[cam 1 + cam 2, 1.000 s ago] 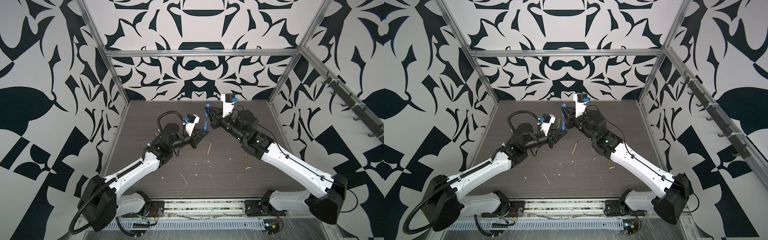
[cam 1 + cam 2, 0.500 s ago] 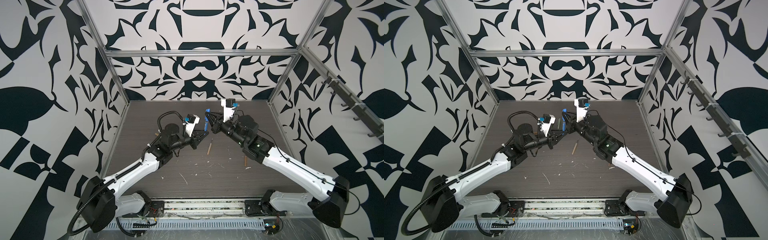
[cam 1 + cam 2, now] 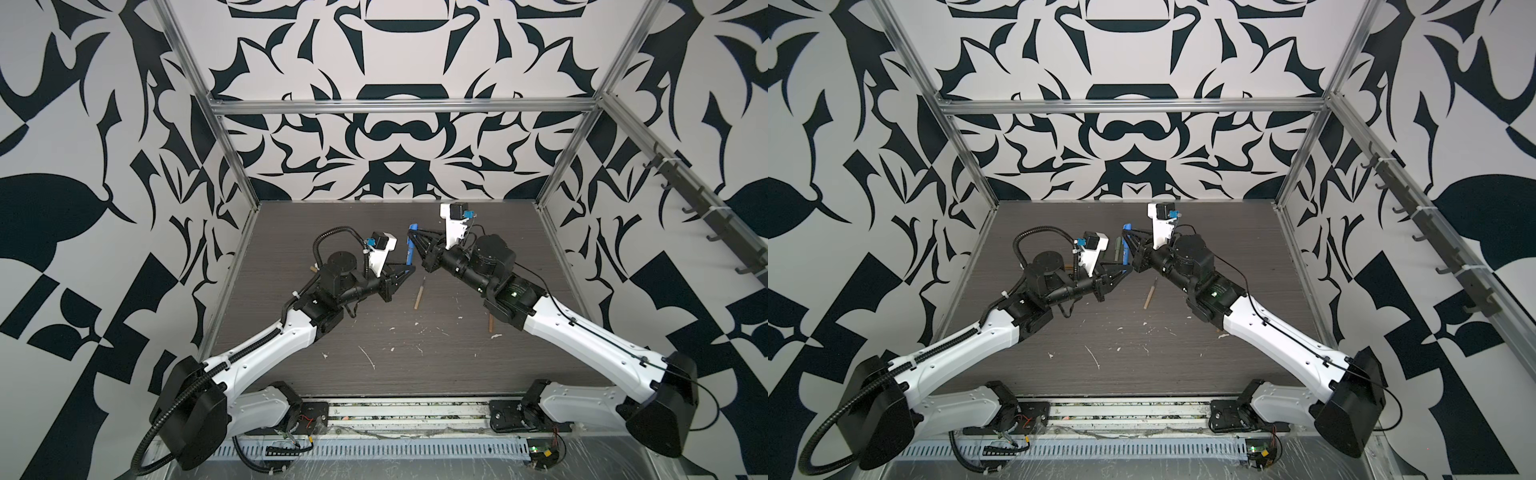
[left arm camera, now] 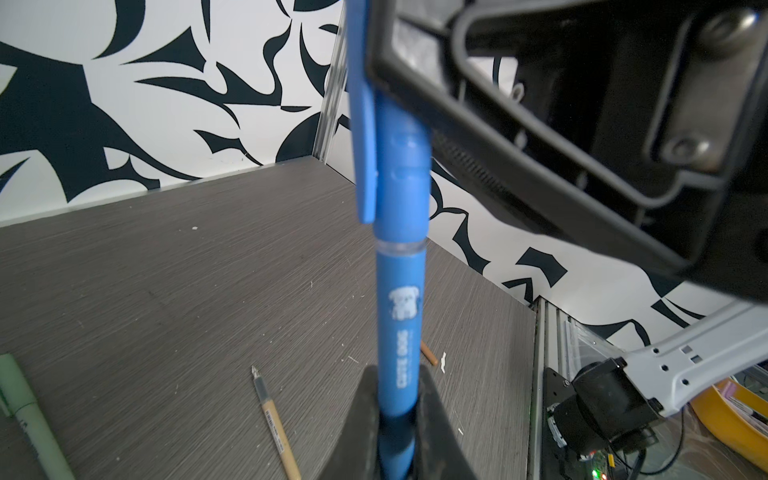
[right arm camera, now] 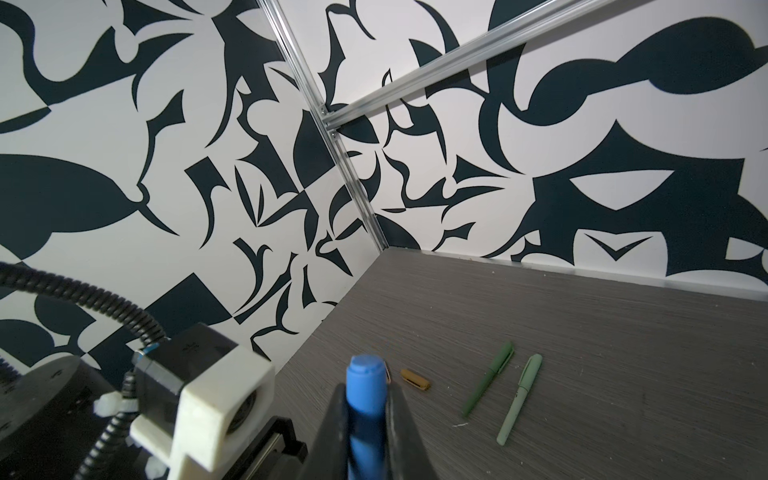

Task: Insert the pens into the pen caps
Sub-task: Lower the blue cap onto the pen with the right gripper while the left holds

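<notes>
A blue pen (image 4: 401, 324) stands upright above the table's middle, and my left gripper (image 4: 400, 399) is shut on its lower barrel. The blue pen cap (image 4: 399, 166), clip outward, sits on the pen's upper end, down to a clear ring. My right gripper (image 5: 366, 399) is shut on that cap (image 5: 365, 382). In both top views the two grippers (image 3: 409, 270) (image 3: 411, 237) meet, one above the other, around the blue pen (image 3: 1126, 249). A tan pen (image 3: 419, 293) lies uncapped on the table between the arms. A tan cap (image 5: 414, 379) lies beyond the grippers.
A dark green pen (image 5: 488, 384) and a pale green pen (image 5: 519, 399), both capped, lie side by side toward the back. An orange-brown piece (image 3: 491, 323) shows beside my right forearm. White flecks (image 3: 368, 357) dot the front of the table. Patterned walls enclose three sides.
My right gripper has come down toward the left gripper with the blue cap, closing the gap along the pen. The left arm has barely moved.
</notes>
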`<state>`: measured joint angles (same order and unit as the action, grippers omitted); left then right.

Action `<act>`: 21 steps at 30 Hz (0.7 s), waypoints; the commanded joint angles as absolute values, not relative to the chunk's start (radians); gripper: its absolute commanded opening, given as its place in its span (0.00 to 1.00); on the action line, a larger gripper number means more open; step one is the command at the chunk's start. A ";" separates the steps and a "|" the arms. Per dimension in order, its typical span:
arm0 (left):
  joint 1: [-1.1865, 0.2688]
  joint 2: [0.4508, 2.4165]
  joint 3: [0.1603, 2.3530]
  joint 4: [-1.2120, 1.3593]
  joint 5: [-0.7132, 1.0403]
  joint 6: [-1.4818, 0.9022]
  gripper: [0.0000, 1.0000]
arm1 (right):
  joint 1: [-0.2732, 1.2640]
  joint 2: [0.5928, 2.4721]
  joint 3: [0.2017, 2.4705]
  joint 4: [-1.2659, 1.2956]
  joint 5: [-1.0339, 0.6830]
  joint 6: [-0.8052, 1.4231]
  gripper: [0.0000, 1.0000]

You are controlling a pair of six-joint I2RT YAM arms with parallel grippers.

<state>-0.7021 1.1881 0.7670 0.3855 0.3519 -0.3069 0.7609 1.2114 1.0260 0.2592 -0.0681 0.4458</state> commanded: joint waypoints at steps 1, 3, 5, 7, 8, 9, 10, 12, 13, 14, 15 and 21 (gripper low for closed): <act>-0.697 1.144 0.773 0.530 0.297 -0.302 0.03 | 0.777 1.189 0.991 0.157 -0.171 0.472 0.15; -0.697 1.143 0.773 0.530 0.296 -0.293 0.03 | 0.777 1.178 0.993 0.143 -0.175 0.477 0.18; -0.697 1.146 0.772 0.532 0.301 -0.280 0.03 | 0.777 1.166 1.011 0.117 -0.167 0.476 0.23; -0.696 1.144 0.770 0.532 0.297 -0.270 0.03 | 0.778 1.155 1.040 0.088 -0.166 0.471 0.28; -0.698 1.143 0.770 0.534 0.299 -0.264 0.03 | 0.778 1.150 1.052 0.075 -0.167 0.471 0.31; -0.697 1.142 0.770 0.533 0.298 -0.260 0.03 | 0.777 1.145 1.063 0.062 -0.167 0.473 0.33; -0.696 1.142 0.769 0.533 0.297 -0.257 0.03 | 0.777 1.141 1.071 0.051 -0.169 0.474 0.34; -0.696 1.142 0.770 0.531 0.296 -0.247 0.03 | 0.777 1.132 1.089 0.017 -0.175 0.472 0.36; -0.696 1.141 0.770 0.529 0.293 -0.244 0.03 | 0.777 1.128 1.093 0.003 -0.177 0.472 0.36; -0.697 1.142 0.769 0.526 0.287 -0.239 0.03 | 0.777 1.121 1.101 -0.016 -0.176 0.472 0.36; -0.696 1.142 0.767 0.527 0.281 -0.234 0.03 | 0.778 1.114 1.109 -0.039 -0.175 0.473 0.37; -0.697 1.153 0.767 0.522 0.277 -0.199 0.02 | 0.777 1.104 1.233 -0.207 -0.143 0.425 0.33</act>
<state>-0.6994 1.1584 0.7586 0.4908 0.2874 -0.2314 0.7750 1.1244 1.1328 -0.1314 -0.1566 0.4599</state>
